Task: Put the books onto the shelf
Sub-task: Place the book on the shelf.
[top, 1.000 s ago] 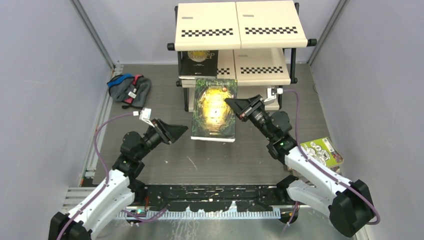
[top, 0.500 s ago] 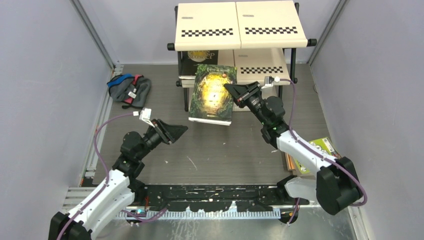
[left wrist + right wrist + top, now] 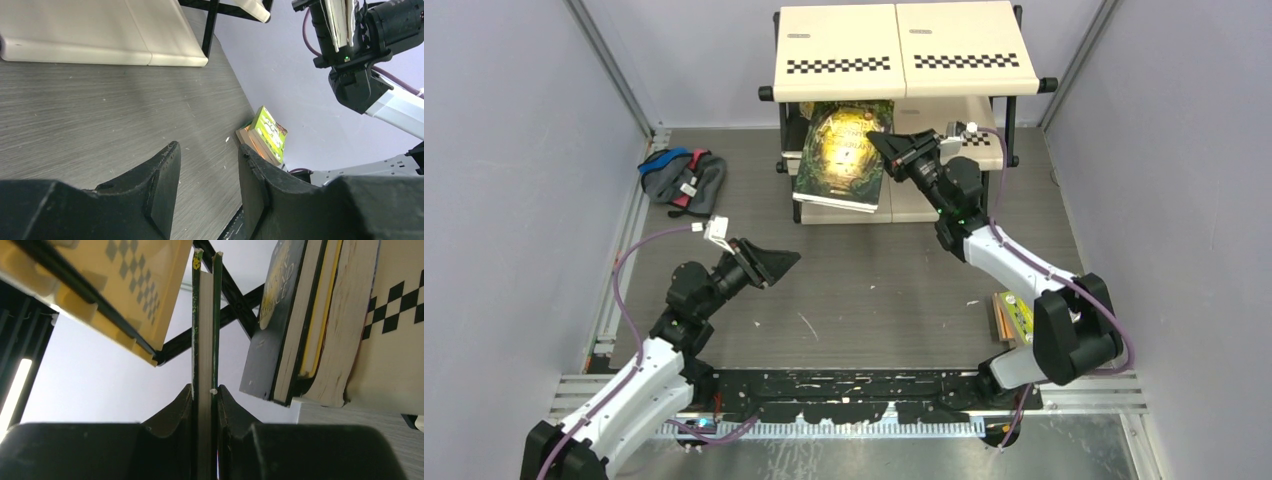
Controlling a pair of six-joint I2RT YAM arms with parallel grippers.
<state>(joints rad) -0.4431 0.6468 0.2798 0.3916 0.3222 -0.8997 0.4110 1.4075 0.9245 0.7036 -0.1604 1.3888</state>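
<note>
Right gripper (image 3: pixel 876 140) is pinching the green-gold book (image 3: pixel 836 158) by its edge — a second ago it hung over the table (image 3: pixel 844 300), now it's nosing into the middle tier of the shelf (image 3: pixel 904 52), right by the black book (image 3: pixel 270 325). Nearly shelved. Left gripper (image 3: pixel 789 260) idles — fingers spread, empty.

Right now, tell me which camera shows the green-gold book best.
Top external: the green-gold book shows most of its cover, pinched at its right edge by the right gripper, at the shelf. Right wrist sees only its page edge, end-on; left wrist doesn't show it at all.
</note>
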